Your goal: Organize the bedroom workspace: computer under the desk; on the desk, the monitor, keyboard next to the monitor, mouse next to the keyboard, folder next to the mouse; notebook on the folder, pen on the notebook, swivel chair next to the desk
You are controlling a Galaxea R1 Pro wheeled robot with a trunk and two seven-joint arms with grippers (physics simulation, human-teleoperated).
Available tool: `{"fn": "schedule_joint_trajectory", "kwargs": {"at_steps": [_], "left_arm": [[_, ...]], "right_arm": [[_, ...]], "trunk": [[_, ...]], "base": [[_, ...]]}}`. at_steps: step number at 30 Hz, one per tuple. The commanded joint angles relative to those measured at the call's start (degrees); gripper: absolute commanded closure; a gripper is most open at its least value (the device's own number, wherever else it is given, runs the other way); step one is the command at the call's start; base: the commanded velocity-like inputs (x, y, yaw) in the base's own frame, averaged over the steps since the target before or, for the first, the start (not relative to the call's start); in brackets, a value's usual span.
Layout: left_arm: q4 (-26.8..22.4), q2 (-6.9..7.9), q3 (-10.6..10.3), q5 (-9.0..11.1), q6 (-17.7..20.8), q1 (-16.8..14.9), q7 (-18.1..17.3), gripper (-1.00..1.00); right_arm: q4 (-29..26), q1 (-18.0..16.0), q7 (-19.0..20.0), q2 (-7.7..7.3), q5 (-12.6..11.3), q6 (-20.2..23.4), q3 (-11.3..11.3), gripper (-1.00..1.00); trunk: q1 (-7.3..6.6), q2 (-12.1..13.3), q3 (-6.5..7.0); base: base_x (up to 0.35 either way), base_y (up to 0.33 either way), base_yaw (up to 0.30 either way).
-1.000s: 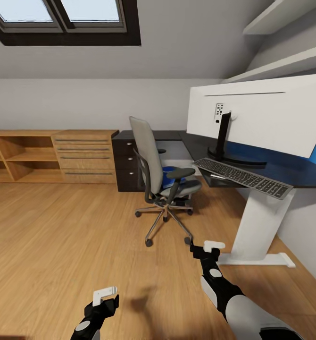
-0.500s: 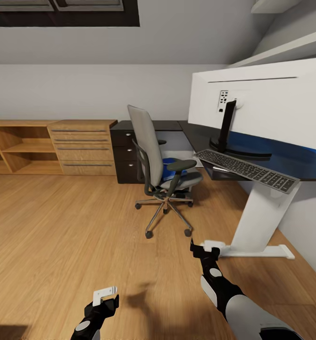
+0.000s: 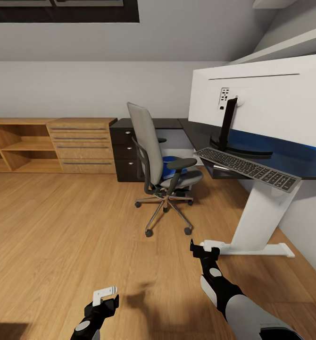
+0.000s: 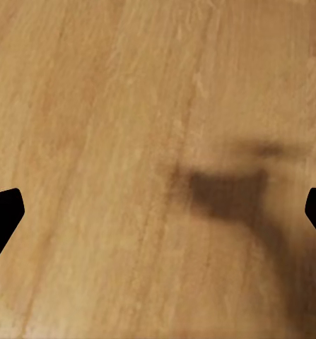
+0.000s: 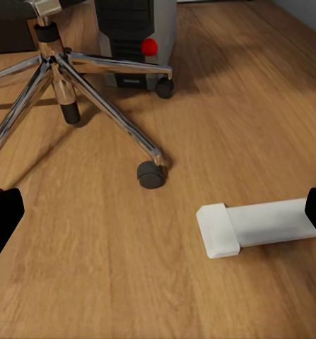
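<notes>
Head view has the left gripper (image 3: 104,293) low over the bare wood floor (image 3: 59,226), and the right gripper (image 3: 206,247) further forward, close to the white foot (image 3: 252,249) of the desk (image 3: 290,163); both hold nothing, and in each wrist view the dark fingertips (image 4: 3,212) sit at opposite edges, so the jaws stand wide apart. Left wrist view looks down on floor planks and the gripper's own shadow (image 4: 228,191). Right wrist view shows the end of the desk foot (image 5: 253,226) lying on the floor just ahead, then a chair castor (image 5: 150,174) and the chrome legs of the chair base (image 5: 66,70), and beyond them the computer (image 5: 135,39), a dark tower with a red spot, standing on the floor. Out past the grippers, the swivel chair (image 3: 160,170) stands near the desk side-on to the robot; something blue on its seat, probably the folder (image 3: 168,169), is half hidden by the armrest. On the desk the monitor (image 3: 261,104) shows its white back, and the keyboard (image 3: 246,168) lies by its stand, overhanging the desk's edge. Against the far wall are dark drawers (image 3: 125,151) and a wooden shelf unit (image 3: 49,144)
</notes>
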Motion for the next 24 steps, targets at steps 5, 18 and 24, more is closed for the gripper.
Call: {"fn": "schedule_joint_trajectory", "kwargs": {"at_steps": [5,18,24], "left_arm": [[0.0,0.0,-0.1,0.5,0.0,0.0,0.2,-1.0],[0.1,0.2,0.0,0.5,0.0,0.0,0.3,-1.0],[0.1,0.32,0.1,0.6,0.0,0.0,0.2,-1.0]], "right_arm": [[0.0,0.0,-0.1,0.03,-0.1,-0.2,0.0,-1.0],[0.0,0.0,-0.2,0.03,-0.1,-0.2,0.0,-1.0],[0.0,0.0,-0.3,0.03,-0.1,-0.2,0.0,-1.0]], "trunk": [[-0.01,0.0,-0.05],[-0.01,0.0,-0.05],[-0.01,0.0,-0.05]], "base": [[0.0,0.0,0.0],[0.017,0.0,0.0],[0.226,0.0,0.0]]}}
